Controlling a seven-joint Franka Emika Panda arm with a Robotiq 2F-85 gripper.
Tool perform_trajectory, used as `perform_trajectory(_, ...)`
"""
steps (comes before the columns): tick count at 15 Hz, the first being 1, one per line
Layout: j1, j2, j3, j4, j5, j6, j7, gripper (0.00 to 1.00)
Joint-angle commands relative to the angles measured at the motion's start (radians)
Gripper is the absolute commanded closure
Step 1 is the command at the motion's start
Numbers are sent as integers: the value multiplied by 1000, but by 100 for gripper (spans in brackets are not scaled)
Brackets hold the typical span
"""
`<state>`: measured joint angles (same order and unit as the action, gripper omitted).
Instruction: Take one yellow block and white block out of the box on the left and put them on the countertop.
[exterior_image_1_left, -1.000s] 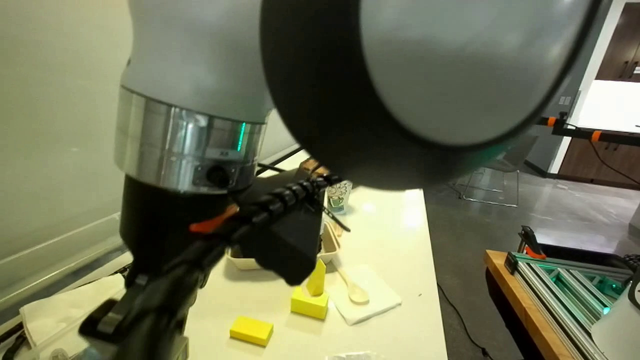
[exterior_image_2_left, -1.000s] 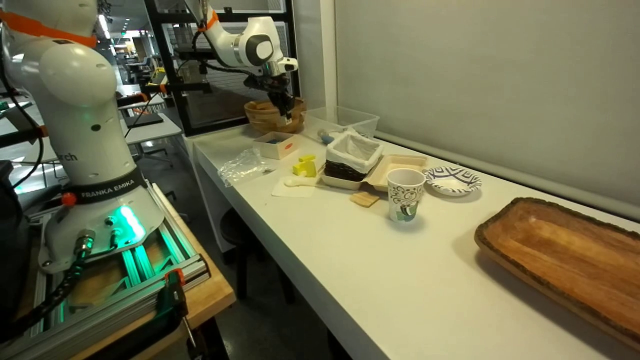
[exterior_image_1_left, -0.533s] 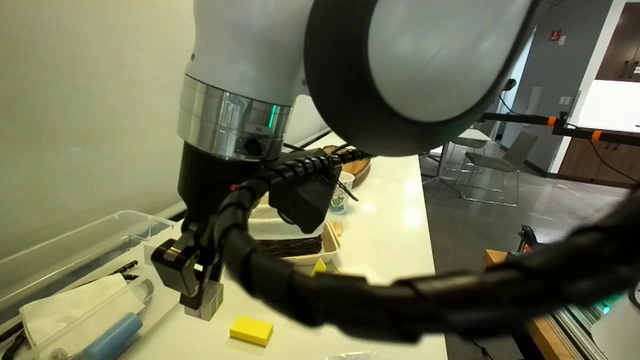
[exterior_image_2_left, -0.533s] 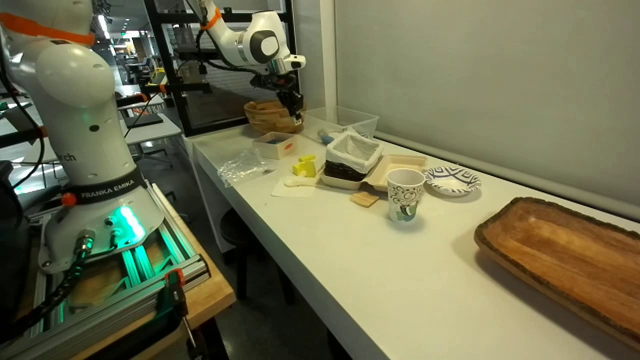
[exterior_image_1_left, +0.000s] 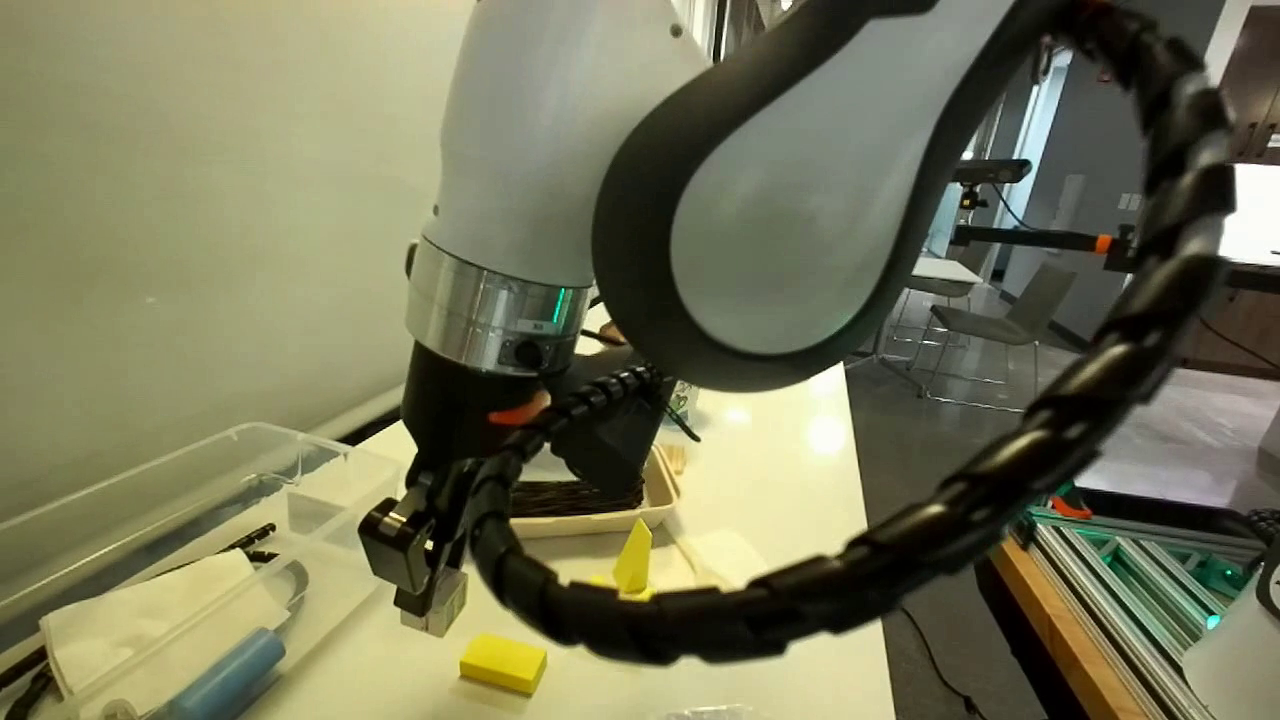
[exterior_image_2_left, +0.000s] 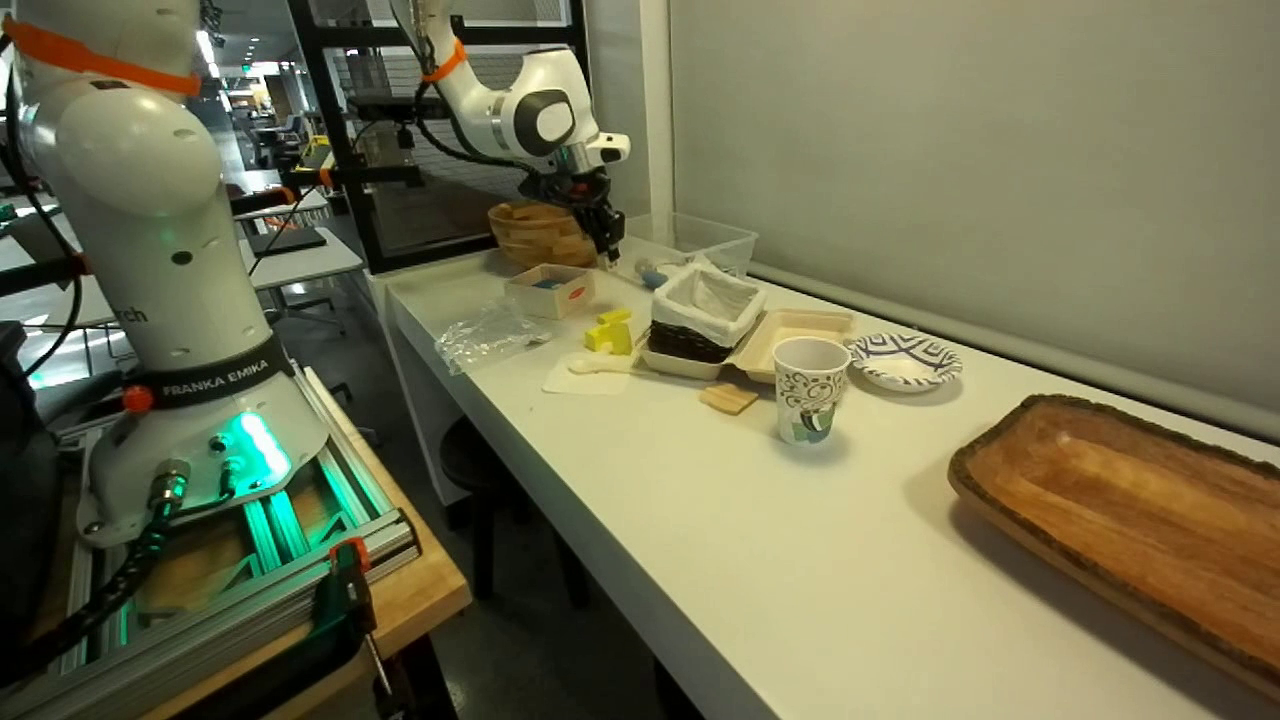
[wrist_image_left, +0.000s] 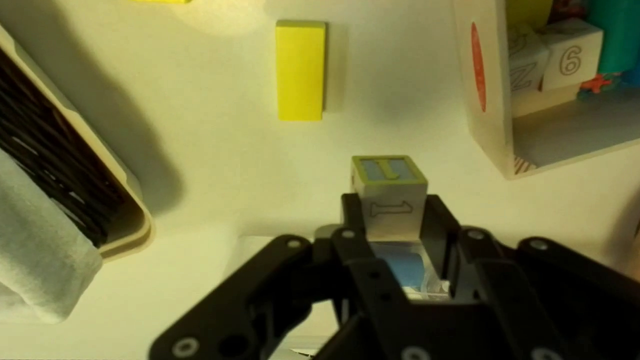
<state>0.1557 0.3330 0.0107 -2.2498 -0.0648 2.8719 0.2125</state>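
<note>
My gripper (wrist_image_left: 395, 220) is shut on a white block (wrist_image_left: 392, 212) with a yellow-edged face and a "1". In both exterior views the gripper (exterior_image_1_left: 432, 590) (exterior_image_2_left: 610, 250) holds the block (exterior_image_1_left: 437, 608) (exterior_image_2_left: 611, 263) above the white countertop (exterior_image_1_left: 790, 500) (exterior_image_2_left: 620, 480). A yellow block (exterior_image_1_left: 503, 662) (wrist_image_left: 300, 72) lies flat on the countertop below it. More yellow pieces (exterior_image_1_left: 632, 560) (exterior_image_2_left: 610, 338) stand farther along. A small cream box (exterior_image_2_left: 535, 300) (wrist_image_left: 484, 125) holds white number blocks (wrist_image_left: 572, 57) and something yellow. The clear plastic bin (exterior_image_1_left: 250, 430) (exterior_image_2_left: 735, 250) stands beside the gripper.
The bin holds napkins (exterior_image_1_left: 150, 610) and a blue roll (exterior_image_1_left: 228, 675). A tray with a lined dark basket (exterior_image_2_left: 695, 335), a spoon (exterior_image_2_left: 595, 364) on a napkin, plastic wrap (exterior_image_2_left: 490, 335), a wooden bowl (exterior_image_2_left: 540, 235) and a paper cup (exterior_image_2_left: 810, 390) stand around.
The gripper has moved along the countertop, to the right in both exterior views, and lately lower, with the white block in it. The arm's cable has swung aside. The yellow blocks have not moved.
</note>
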Motion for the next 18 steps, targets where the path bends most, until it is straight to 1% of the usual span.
perform_trajectory(1,-49,72,56,12,62,75,-88,92)
perform_trajectory(2,-53,87,60,15,65,84,-98,92)
perform_trajectory(5,-87,140,104,31,86,124,-157,92)
perform_trajectory(9,-106,192,116,57,83,124,-184,92)
perform_trajectory(15,-127,226,132,82,88,108,-198,92)
perform_trajectory(16,-114,228,116,86,82,109,-186,42)
perform_trajectory(17,-116,228,119,87,84,99,-187,41)
perform_trajectory(18,-109,225,113,87,82,100,-182,35)
